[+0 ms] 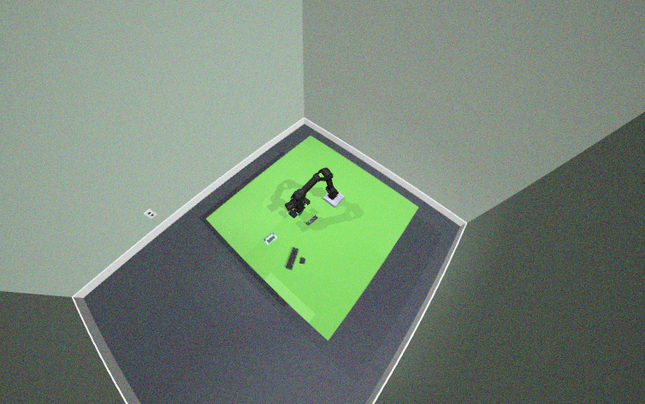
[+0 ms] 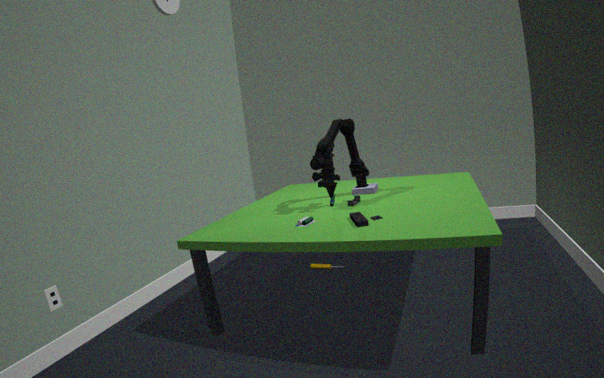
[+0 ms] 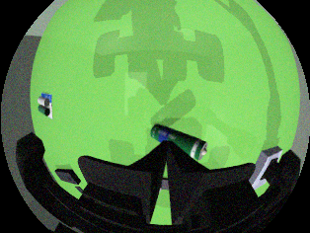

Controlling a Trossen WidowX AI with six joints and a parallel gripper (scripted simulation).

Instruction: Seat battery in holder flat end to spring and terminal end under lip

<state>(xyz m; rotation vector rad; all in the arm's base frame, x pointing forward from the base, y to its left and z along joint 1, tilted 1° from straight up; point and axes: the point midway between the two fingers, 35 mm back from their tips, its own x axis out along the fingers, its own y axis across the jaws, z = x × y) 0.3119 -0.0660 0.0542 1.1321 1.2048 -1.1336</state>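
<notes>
The battery [image 2: 332, 200] [image 3: 180, 141], green with a blue patch and a pale band at one end, leans at the fingertips. In the wrist view its banded end is towards the right and nearer the camera. My gripper [image 1: 299, 212] [image 2: 332, 194] [image 3: 167, 143] is shut, pointing down. Its tips meet at the battery's side, and the battery is not between them. Whether they touch is unclear. What appears to be the holder [image 1: 311, 220] [image 2: 352, 203], small and dark, stands beside the gripper, towards the right. In the wrist view it is mostly hidden; its spring and lip are too small to tell.
A white and blue piece with a green cylinder [image 1: 270, 238] [image 2: 306, 220] [image 3: 44, 106] lies on the green table [image 1: 361, 247]. A long black block [image 1: 292, 258] [image 2: 358, 219] and small black square [image 1: 302, 260] [image 2: 376, 217] lie near each other. The arm's pale base plate [image 1: 334, 200] [image 2: 365, 190] stands behind.
</notes>
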